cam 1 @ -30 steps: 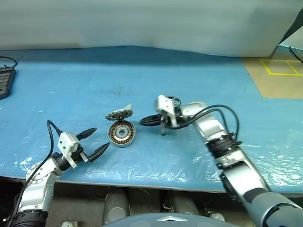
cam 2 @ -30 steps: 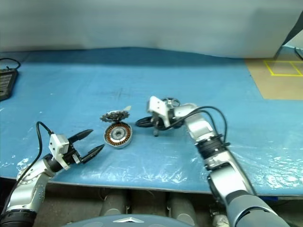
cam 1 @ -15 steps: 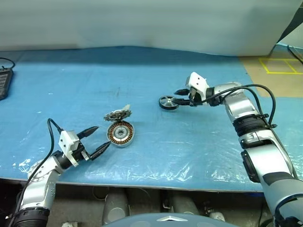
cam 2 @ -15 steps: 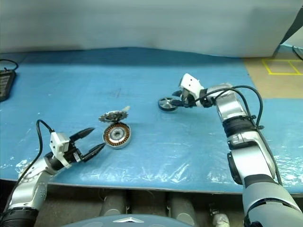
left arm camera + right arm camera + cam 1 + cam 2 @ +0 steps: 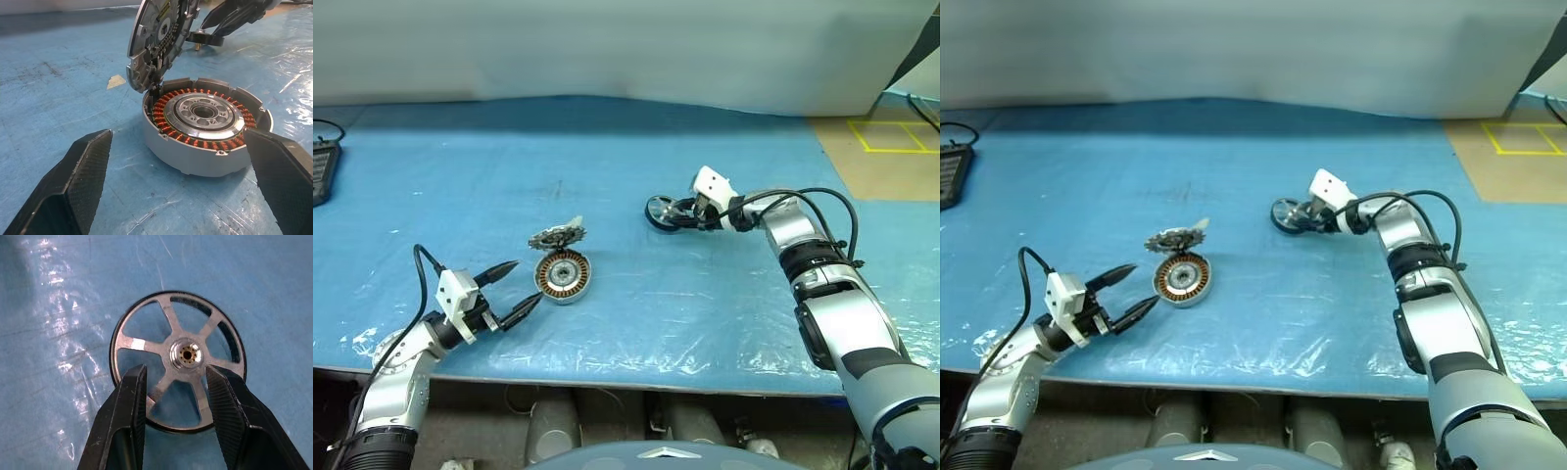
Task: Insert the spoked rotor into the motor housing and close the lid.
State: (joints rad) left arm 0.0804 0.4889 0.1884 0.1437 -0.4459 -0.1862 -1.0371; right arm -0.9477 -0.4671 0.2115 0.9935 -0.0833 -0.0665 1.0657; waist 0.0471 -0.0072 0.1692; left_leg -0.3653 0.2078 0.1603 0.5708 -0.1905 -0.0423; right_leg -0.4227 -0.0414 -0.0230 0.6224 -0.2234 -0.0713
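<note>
Directly beneath right gripper we find dark spoked metal rotor tilted, face toward gripper; fingers part-open astride one spoke, nothing gripped. Left gripper wide open beside silver copper-wound housing.

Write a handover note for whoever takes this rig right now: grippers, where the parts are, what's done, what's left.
Left gripper: open, empty, level beside the motor housing.
Right gripper: fingers apart over the spoked rotor, straddling its near rim and a spoke; not clamped.
Spoked rotor is tilted over the blue mat, right of the housing.
Motor housing open, copper windings bare; lid tilted up on its hinge.
Done: nothing inserted.
Left: grasp rotor, seat it in housing, close lid.
</note>
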